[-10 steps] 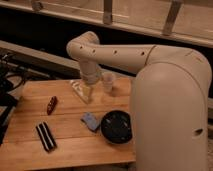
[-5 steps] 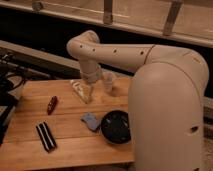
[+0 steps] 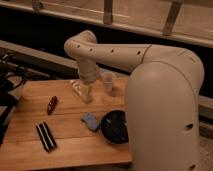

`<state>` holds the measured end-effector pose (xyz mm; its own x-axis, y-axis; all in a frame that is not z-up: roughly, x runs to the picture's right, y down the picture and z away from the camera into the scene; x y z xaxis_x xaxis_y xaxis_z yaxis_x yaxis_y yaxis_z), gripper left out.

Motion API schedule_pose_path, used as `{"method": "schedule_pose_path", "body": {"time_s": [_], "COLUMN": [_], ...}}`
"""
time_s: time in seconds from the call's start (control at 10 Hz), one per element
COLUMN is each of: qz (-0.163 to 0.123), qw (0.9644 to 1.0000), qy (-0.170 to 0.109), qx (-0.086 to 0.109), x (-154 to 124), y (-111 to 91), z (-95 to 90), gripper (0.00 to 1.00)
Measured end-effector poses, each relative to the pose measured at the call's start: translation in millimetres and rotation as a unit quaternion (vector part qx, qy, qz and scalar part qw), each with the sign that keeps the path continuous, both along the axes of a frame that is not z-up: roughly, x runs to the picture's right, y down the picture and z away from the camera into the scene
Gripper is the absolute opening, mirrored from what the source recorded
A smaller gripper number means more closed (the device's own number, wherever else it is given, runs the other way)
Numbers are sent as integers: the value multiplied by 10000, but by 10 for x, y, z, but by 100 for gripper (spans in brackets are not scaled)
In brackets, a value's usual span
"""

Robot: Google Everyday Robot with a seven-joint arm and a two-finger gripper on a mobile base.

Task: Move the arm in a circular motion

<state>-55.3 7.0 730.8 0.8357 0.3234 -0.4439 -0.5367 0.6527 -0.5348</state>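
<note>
The cream-white arm [image 3: 150, 75] of thick rounded segments with small dark holes fills the right side and reaches left over the wooden table [image 3: 30, 105]. It bends at an elbow [image 3: 80, 45] and points down. Its pale gripper [image 3: 86, 94] hangs well above the back middle of the table, beside a pale packet [image 3: 76, 88].
A clear plastic cup [image 3: 108, 81] stands right of the gripper. A black bowl [image 3: 116, 127] and a blue object [image 3: 90, 121] lie near the front right. A small red item [image 3: 51, 104] and a black bar [image 3: 45, 137] lie left. Dark gear [image 3: 7, 85] stands off the left edge.
The arm's elbow and gripper have shifted slightly to the left. The objects on the table have not moved.
</note>
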Motion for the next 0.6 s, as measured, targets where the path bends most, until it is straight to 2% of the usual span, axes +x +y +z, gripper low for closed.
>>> {"method": "schedule_pose_path", "body": {"time_s": [0.3, 0.6], "qz": [-30, -257], "qw": [10000, 9994], "qy": [3, -154], "qx": [-52, -184], "x": [50, -239], "y": [48, 191], "z": [-37, -177], "gripper": [86, 86]}}
